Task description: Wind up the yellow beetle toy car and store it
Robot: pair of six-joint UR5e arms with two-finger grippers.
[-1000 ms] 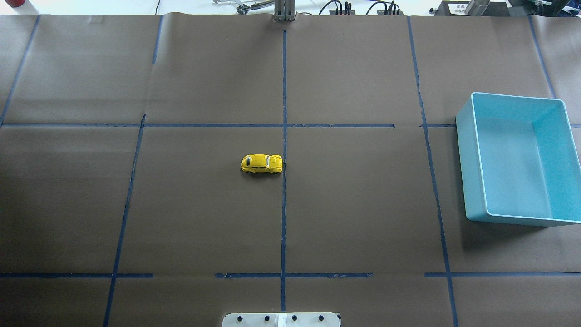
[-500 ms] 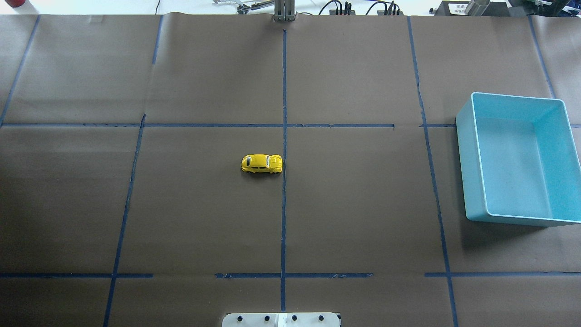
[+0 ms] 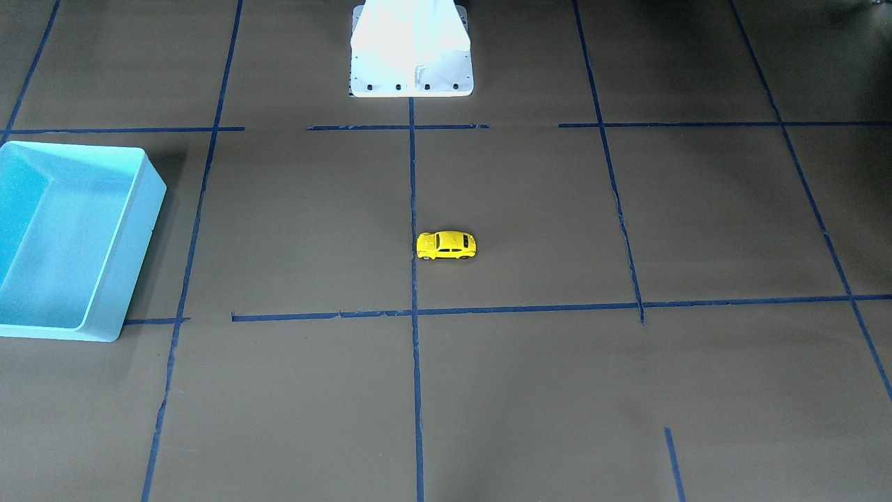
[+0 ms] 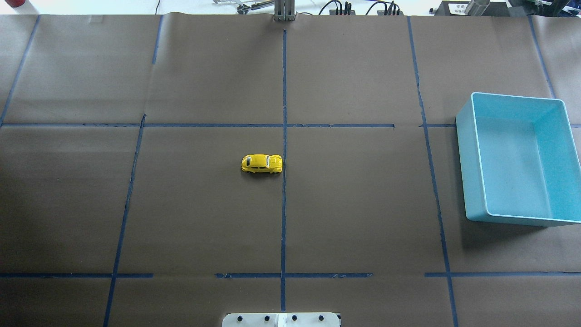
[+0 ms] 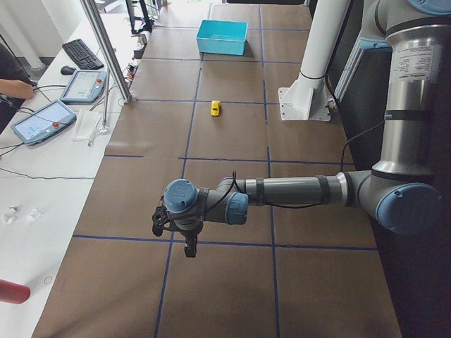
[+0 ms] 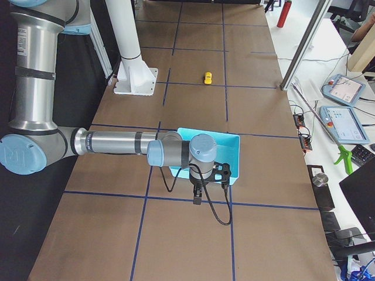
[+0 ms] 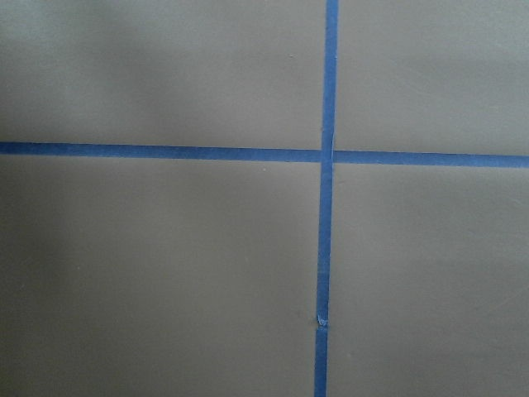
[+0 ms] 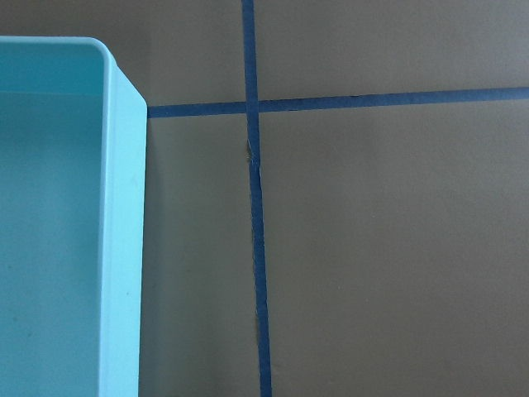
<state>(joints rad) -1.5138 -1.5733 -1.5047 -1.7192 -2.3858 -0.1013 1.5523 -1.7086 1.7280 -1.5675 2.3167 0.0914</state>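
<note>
overhead exterior: nothing has moved in the last second. the yellow beetle toy car [image 4: 262, 164] sits at the middle of the bench [image 4: 363, 218], beside the centre tape line [image 4: 283, 213], well apart from the turquoise bin [image 4: 467, 168]. left arm [image 5: 296, 190] and right arm [image 6: 111, 142] hang far off; jaws released or clenched, i cannot tell. winding has not begun.

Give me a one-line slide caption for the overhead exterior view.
Scene: yellow beetle toy car on its wheels beside the central blue tape line; open turquoise bin at far right.
</note>
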